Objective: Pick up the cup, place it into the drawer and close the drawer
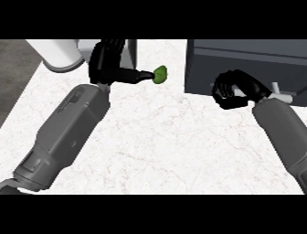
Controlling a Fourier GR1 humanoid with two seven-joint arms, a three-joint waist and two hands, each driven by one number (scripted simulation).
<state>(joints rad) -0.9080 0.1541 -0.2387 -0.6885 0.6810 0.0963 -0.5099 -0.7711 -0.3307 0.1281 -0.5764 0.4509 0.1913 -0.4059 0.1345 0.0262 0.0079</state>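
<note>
A dark grey drawer unit (257,59) stands at the back right of the white marble counter (170,137), with a small white handle (282,95) on its front. My right hand (234,90) is at the unit's front left corner, just left of the handle. Its fingers are curled and nothing shows inside them. My left hand (108,61) rests at the back left with its fingers up. Its thumb points right and touches a small green object (160,74) on the counter. I cannot make out a plain cup shape anywhere.
A white cylinder (58,55) stands at the back left corner beside the left hand. The counter's left edge runs diagonally, with dark floor (1,91) beyond it. Bare marble lies between the two forearms.
</note>
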